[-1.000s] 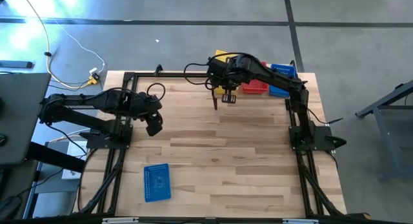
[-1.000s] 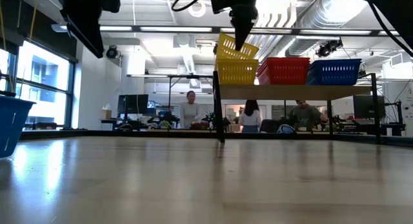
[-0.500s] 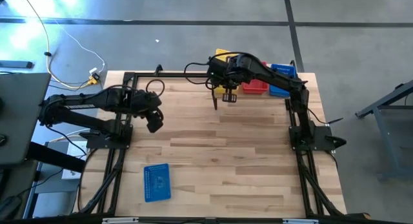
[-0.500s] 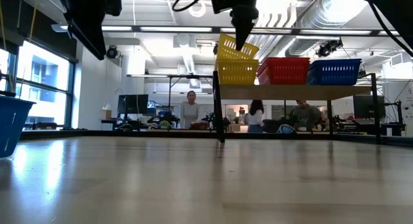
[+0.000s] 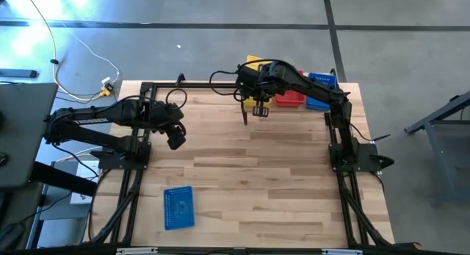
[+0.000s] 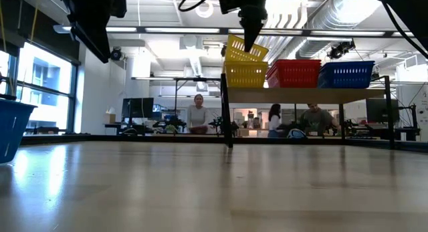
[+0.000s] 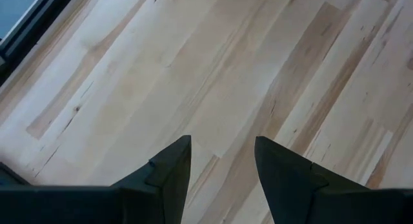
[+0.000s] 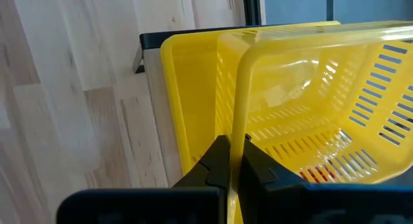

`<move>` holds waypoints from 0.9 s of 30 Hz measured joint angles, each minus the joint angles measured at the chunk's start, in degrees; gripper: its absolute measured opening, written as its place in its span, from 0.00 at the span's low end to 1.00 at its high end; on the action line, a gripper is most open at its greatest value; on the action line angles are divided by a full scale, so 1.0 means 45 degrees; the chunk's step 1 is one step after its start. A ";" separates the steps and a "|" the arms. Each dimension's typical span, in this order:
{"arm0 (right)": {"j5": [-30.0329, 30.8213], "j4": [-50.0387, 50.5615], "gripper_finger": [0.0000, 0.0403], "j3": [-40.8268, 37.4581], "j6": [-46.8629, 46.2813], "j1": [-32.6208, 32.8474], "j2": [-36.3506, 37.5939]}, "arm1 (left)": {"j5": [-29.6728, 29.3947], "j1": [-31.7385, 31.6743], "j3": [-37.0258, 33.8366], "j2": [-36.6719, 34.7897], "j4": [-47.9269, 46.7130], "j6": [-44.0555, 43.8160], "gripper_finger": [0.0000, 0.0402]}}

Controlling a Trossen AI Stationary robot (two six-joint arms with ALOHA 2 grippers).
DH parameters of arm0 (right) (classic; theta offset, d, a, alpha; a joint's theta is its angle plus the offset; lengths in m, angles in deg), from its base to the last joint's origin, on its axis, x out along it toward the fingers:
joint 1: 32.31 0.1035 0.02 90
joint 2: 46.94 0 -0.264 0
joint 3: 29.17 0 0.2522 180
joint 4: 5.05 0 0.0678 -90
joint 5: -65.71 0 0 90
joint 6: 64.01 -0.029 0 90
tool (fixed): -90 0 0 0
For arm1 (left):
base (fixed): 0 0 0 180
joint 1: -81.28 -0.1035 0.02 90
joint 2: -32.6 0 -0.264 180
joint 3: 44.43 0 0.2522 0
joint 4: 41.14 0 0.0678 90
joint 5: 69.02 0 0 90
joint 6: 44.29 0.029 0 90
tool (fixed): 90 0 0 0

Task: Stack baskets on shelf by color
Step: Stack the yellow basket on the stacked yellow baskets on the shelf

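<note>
Tilted yellow basket (image 8: 310, 121) — pinched by its rim between the closed fingers of the right gripper (image 8: 231, 161), above the yellow stack (image 6: 245, 73) at the left end of the shelf (image 6: 304, 95). Red baskets (image 6: 294, 73) stand mid-shelf, blue baskets (image 6: 346, 74) at its right. One blue basket (image 5: 178, 206) lies on the near-left table (image 5: 279, 181). Left gripper (image 7: 219, 169) — fingers apart, empty — hangs over bare wood at the left.

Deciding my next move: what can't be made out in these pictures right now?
- High view: yellow stack mostly under the right arm; count unreadable.
- Low view: red stack and blue stack too small to count; table blue basket cut by the edge.
- Right wrist view: shelf mostly behind the gripped yellow basket.
</note>
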 joint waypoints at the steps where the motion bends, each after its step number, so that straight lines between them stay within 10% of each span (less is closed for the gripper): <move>1: -0.0004 0.0000 0.00 0.0000 0.0000 0.0000 0.0000 | 0.0000 0.0000 0.0000 0.0000 0.0000 0.0086 0.40; 27: 0.0323 -0.0050 0.22 0.0486 -0.0317 0.0022 0.0058 | -0.0002 0.0000 0.0000 0.0000 -0.0005 0.0511 0.40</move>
